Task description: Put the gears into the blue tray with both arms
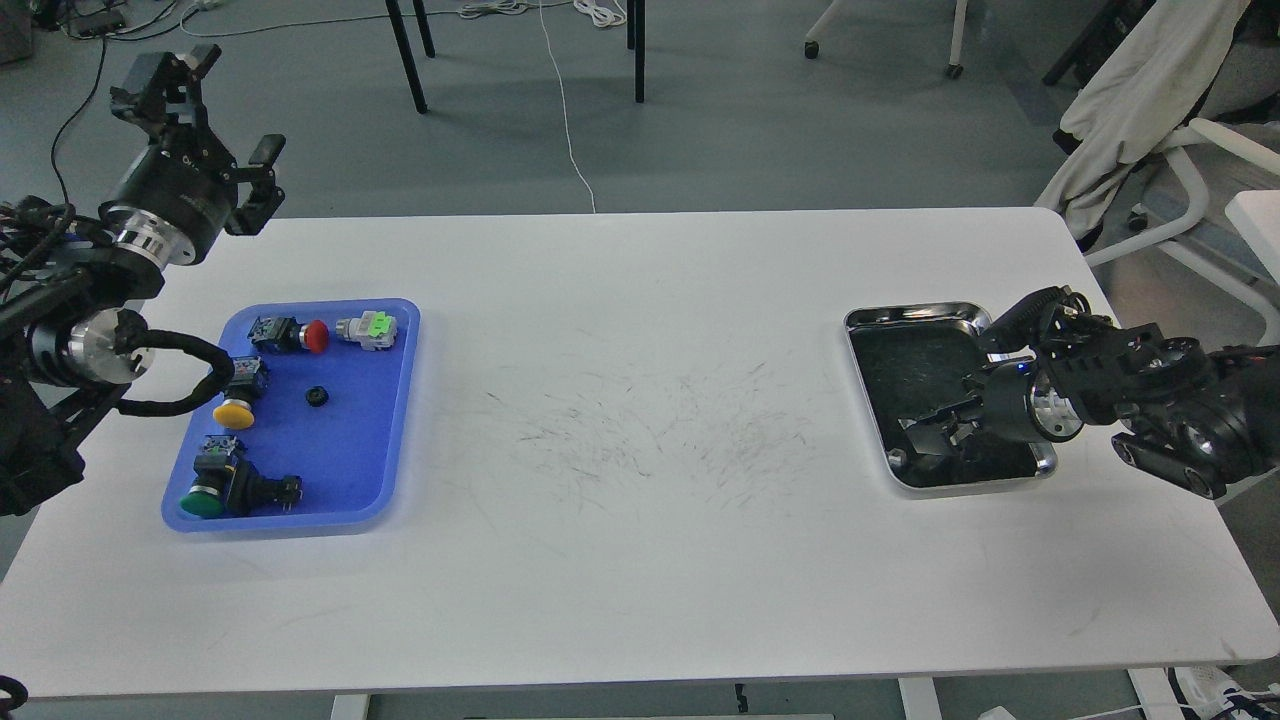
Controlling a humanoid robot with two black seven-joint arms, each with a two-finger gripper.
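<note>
The blue tray (352, 450) lies at the table's left. One small black gear (317, 397) rests near its middle among push-button switches. My left gripper (212, 122) is raised beyond the tray's far left corner, open and empty. My right gripper (925, 433) reaches low into the steel tray (915, 313) at the right, near its front left corner. Its dark fingers blend into the black lining, so I cannot make out their state. A small round piece (897, 459) sits in that corner just left of the fingers; it is too small to identify.
Push-buttons with red (316, 337), light green (377, 325), yellow (233, 413) and dark green (202, 502) caps lie in the blue tray. The white table (640, 400) is scuffed in the middle. Chairs and cables stand on the floor behind.
</note>
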